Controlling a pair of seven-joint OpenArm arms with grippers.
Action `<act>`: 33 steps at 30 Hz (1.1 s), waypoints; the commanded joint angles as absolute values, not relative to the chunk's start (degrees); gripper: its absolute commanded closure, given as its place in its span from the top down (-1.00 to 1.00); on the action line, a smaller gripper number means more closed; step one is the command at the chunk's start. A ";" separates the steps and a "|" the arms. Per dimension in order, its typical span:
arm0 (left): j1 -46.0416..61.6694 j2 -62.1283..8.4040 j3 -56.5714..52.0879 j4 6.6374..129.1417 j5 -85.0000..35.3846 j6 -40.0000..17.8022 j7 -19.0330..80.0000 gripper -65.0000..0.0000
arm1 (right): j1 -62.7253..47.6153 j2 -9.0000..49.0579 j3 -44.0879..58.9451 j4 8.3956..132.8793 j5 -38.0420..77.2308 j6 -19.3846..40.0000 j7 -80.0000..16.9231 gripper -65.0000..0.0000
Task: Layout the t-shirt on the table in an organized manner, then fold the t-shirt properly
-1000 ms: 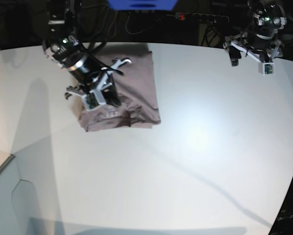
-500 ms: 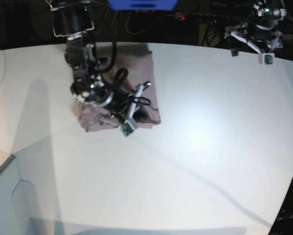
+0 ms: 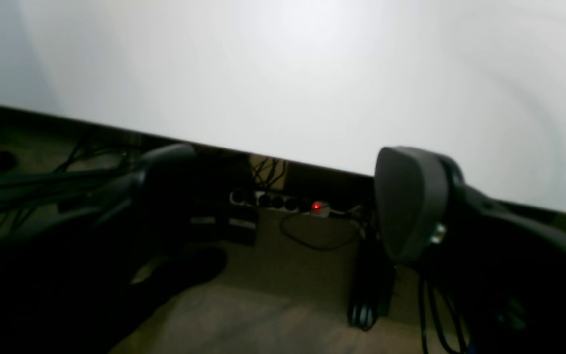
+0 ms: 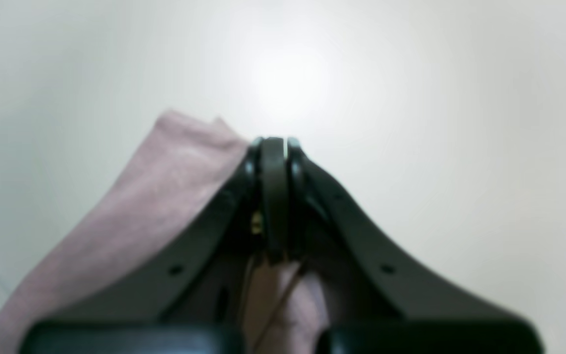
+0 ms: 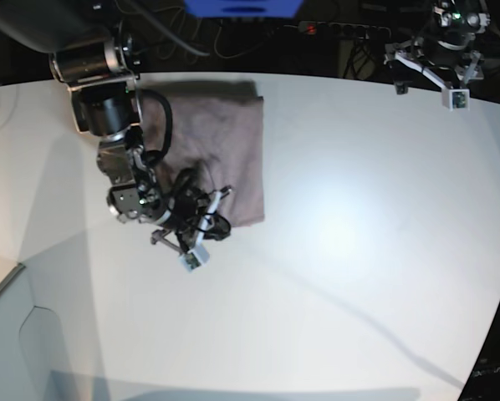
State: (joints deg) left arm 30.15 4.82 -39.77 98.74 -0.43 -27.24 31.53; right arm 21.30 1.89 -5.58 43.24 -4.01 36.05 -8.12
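While the left gripper gapes beyond the table, the right gripper stays pinched together beside the t-shirt.

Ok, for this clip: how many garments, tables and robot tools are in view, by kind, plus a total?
T-shirt: 1
Table: 1
Robot tools: 2, right tool and left tool
Total: 4

The right claw, pressed together, sits beside mauve t-shirt over white table.
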 commanded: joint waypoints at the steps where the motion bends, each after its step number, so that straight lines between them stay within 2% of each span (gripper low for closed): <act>1: 30.81 4.53 -39.96 99.91 -0.84 -27.21 30.64 0.69 | 22.81 2.42 -4.00 45.14 -3.30 36.00 -6.81 -1.00; 8: 33.89 4.79 -39.96 99.91 -0.84 -27.21 30.64 0.69 | 15.16 2.51 3.12 64.13 -3.21 36.00 -6.99 -1.00; 13: 36.79 5.05 -39.43 99.56 -0.84 -27.30 30.64 0.69 | 2.86 2.95 3.47 82.86 -3.38 36.00 -7.16 -1.00; 16: 37.76 6.29 -39.34 98.77 -0.92 -27.30 30.64 0.64 | -5.58 2.51 8.48 91.21 -3.21 36.00 -7.16 -1.00; 18: 38.20 6.46 -39.34 97.45 -0.92 -27.30 30.55 0.44 | -11.03 1.19 12.26 95.52 -3.21 36.00 -7.16 -1.00; 22: 37.85 6.55 -39.34 93.14 -0.92 -27.30 30.20 -0.22 | -21.14 -1.27 19.65 100.09 -3.12 36.35 -6.90 -1.00; 27: 34.95 4.70 -36.35 84.00 -0.57 -27.30 30.02 -0.97 | -31.16 -1.54 23.16 99.82 -3.03 36.44 -6.64 -1.00; 30: 32.92 2.77 -33.19 77.58 -0.75 -27.30 29.49 -0.99 | -37.32 -1.54 24.04 99.82 -3.03 40.00 -6.64 -1.00; 33: 32.31 2.33 -30.99 72.57 -0.75 -27.30 24.04 -1.00 | -40.92 -1.63 26.07 99.74 -0.57 40.00 -6.73 -1.00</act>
State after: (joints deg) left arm 31.40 2.61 -30.83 72.18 -0.80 -27.24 23.97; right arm -40.62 -2.00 25.71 98.70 -1.54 38.96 -8.27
